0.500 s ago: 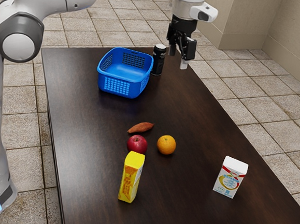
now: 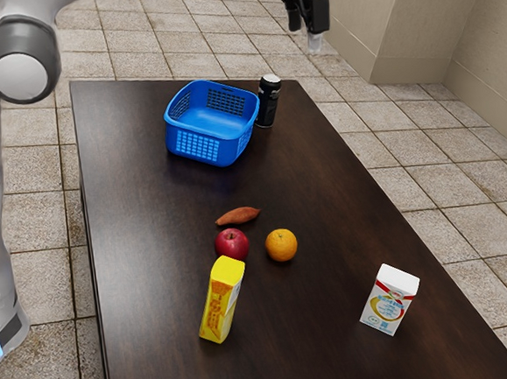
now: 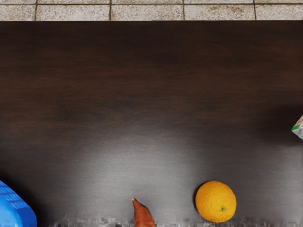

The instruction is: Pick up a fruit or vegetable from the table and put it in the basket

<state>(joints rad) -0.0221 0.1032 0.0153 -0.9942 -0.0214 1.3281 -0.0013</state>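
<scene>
I'm seeing a round orange (image 2: 282, 245) sitting near a glossy red apple (image 2: 231, 244), a tapered, reddish-brown sweet potato (image 2: 238, 216) lying flat near both, and a blue, perforated basket (image 2: 199, 148) standing upright, well apart from them, on the table (image 2: 153, 250).

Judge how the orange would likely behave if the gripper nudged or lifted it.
The orange looks nearly round and sits on bare, flat table, so it would probably roll if nudged off-center. Its dimpled peel, seen in the wrist view, may give decent grip. Its plump, undented shape suggests it would likely hold firm under a moderate squeeze.
</scene>
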